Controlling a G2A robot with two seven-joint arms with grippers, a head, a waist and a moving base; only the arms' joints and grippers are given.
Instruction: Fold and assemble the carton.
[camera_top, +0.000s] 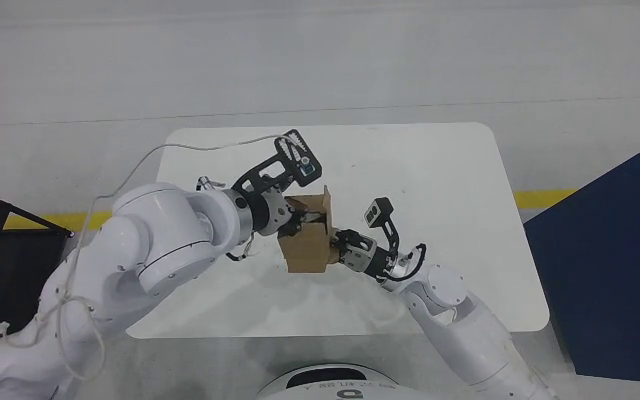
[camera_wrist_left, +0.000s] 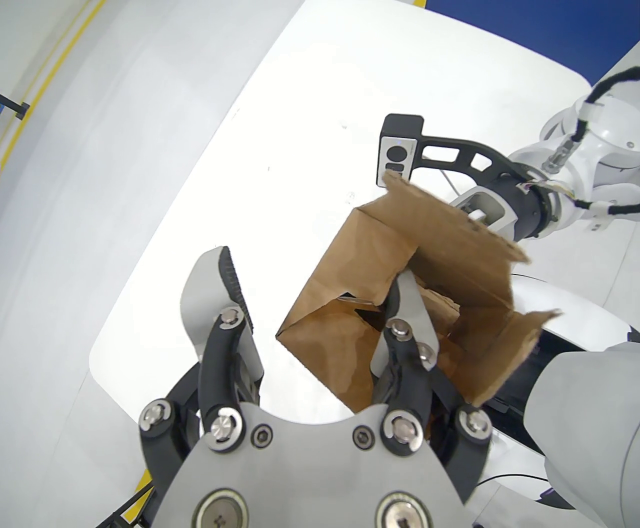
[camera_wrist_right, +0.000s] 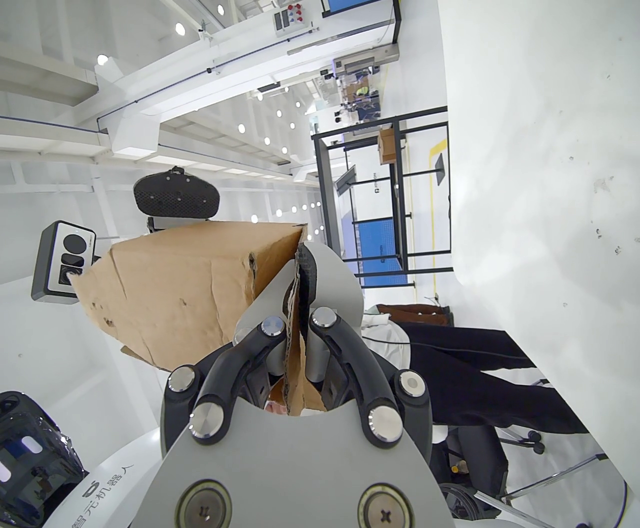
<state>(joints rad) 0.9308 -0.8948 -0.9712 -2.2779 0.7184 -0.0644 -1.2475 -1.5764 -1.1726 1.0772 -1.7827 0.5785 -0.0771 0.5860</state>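
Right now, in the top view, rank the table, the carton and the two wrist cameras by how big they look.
1. table
2. carton
3. left wrist camera
4. right wrist camera

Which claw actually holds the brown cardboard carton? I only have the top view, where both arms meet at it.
Observer: The right claw is shut on one wall edge of the brown cardboard carton.
Operator: And the left claw?
Observer: The left claw is open; one finger reaches inside the carton's open end, the other is clear of the cardboard.
Operator: Are the end flaps folded?
Observer: No, the flaps stand open, with ragged edges.
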